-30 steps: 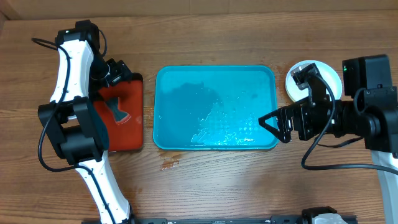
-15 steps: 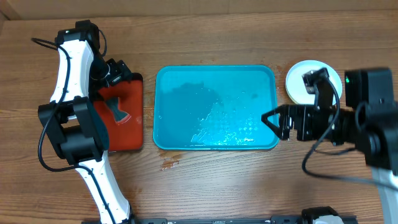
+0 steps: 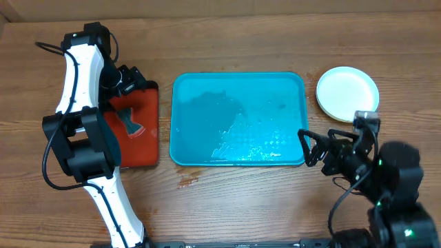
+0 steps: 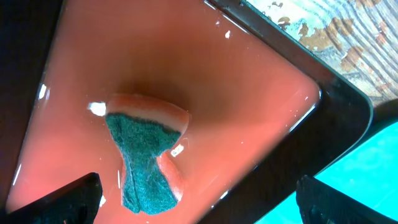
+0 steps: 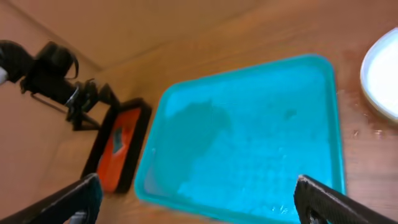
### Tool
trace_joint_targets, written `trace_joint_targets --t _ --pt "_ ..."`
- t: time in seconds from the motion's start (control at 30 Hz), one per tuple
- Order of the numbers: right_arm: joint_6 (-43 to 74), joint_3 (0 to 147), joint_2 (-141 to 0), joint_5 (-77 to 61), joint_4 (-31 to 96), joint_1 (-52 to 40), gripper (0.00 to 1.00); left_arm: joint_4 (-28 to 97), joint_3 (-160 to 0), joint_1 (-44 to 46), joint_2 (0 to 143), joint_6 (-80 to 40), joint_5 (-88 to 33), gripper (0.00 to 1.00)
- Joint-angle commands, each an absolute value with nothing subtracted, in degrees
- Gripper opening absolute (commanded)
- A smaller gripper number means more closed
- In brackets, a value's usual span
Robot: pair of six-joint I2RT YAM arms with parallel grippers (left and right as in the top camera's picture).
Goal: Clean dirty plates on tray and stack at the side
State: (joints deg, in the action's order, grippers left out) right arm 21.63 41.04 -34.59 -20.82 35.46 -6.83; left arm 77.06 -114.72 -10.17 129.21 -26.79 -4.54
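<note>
The turquoise tray (image 3: 238,118) lies mid-table with no plates on it, only wet sheen; it also shows in the right wrist view (image 5: 249,143). A pale mint-white plate (image 3: 347,94) sits on the table right of the tray, top of a stack whose lower plates I cannot make out; its edge shows in the right wrist view (image 5: 382,74). My right gripper (image 3: 306,148) is open and empty, just off the tray's right front corner. My left gripper (image 3: 131,77) is open and empty above the red tray's far edge, over a sponge (image 4: 146,155).
A red black-rimmed tray (image 3: 134,127) lies left of the turquoise tray, holding the orange sponge with green scrub pad (image 3: 129,122). A small wet smear (image 3: 187,182) marks the wood in front of the turquoise tray. Cardboard wall runs along the far edge.
My right arm has pulled back toward the front right, off the plate stack, which now shows fully. The left arm has not moved.
</note>
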Motion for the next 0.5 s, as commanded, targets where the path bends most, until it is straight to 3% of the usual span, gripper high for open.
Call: trace_joint_targets --t 0.0,0.23,0.47 --pt "22.8 32.4 -29.0 -15.0 27.8 -7.0 1.00 77.1 -115.8 -10.1 128.1 -26.1 -4.9 1.00" --pt "22.8 12.2 -15.4 -9.7 3.8 -7.0 1.00 77.0 -115.8 -9.3 128.1 -26.1 -4.9 1.00" --pt "22.8 5.9 -7.7 -2.3 0.1 -7.0 1.00 77.0 -115.8 -9.3 128.1 -26.1 -4.9 1.00"
